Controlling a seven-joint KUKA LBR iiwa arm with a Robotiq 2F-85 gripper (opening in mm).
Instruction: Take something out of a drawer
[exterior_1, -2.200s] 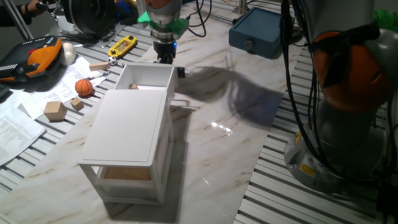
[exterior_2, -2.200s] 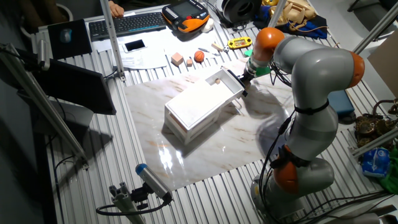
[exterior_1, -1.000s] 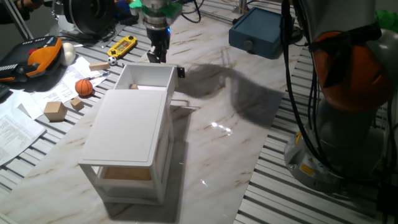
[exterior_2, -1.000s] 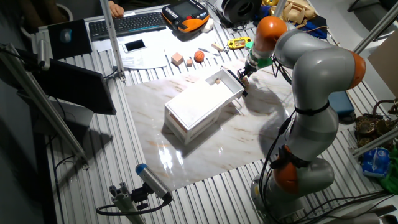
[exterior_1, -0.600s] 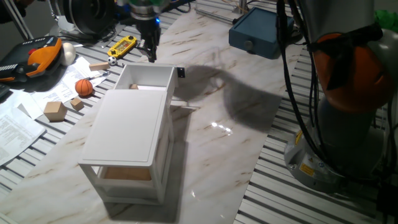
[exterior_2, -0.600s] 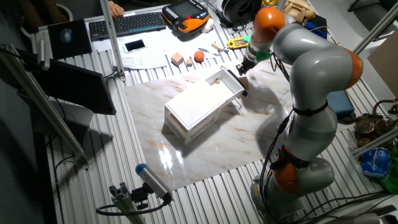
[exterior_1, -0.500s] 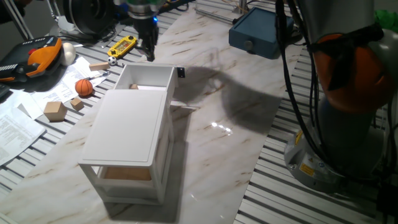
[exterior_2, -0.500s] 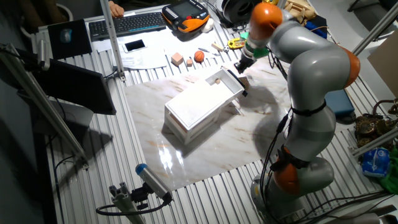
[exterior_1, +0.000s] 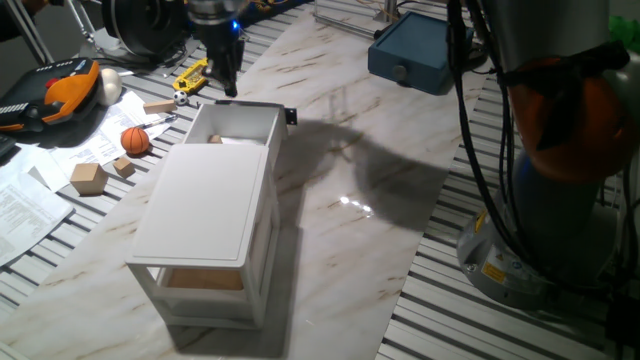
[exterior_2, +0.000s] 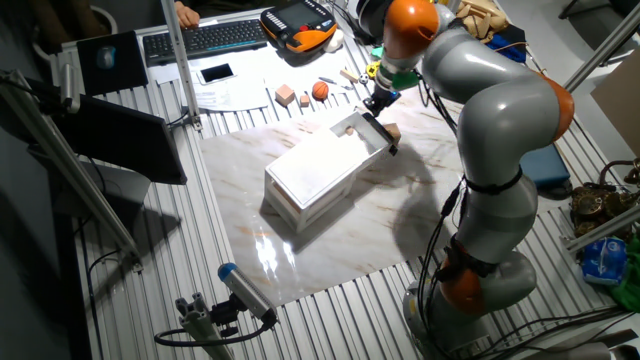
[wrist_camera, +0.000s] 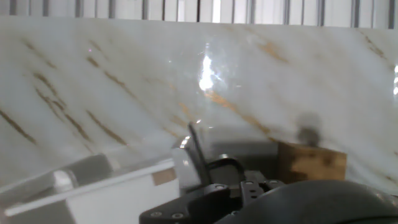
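Observation:
The white cabinet (exterior_1: 205, 215) stands on the marble slab with its top drawer (exterior_1: 238, 124) pulled open, and the black handle (exterior_1: 289, 116) is on the drawer's front. The light-tan wooden block (exterior_2: 392, 131) lies on the marble just beyond the drawer's front. It also shows in the hand view (wrist_camera: 311, 163). My gripper (exterior_1: 227, 88) hangs above the drawer's far left corner, empty, its fingers apparently apart. In the other fixed view the gripper (exterior_2: 373, 103) is left of the block and clear of it. A small tan piece (exterior_1: 214, 139) lies in the drawer's corner.
An orange ball (exterior_1: 135, 140) and small wooden cubes (exterior_1: 88, 178) lie left of the cabinet among papers. A yellow tool (exterior_1: 192, 74) and an orange-black pendant (exterior_1: 62, 88) are at the far left. A blue box (exterior_1: 420, 55) sits at the back.
My gripper has risen from the marble beyond the drawer's front and moved left over the drawer's far corner. The block stays where it lay on the marble.

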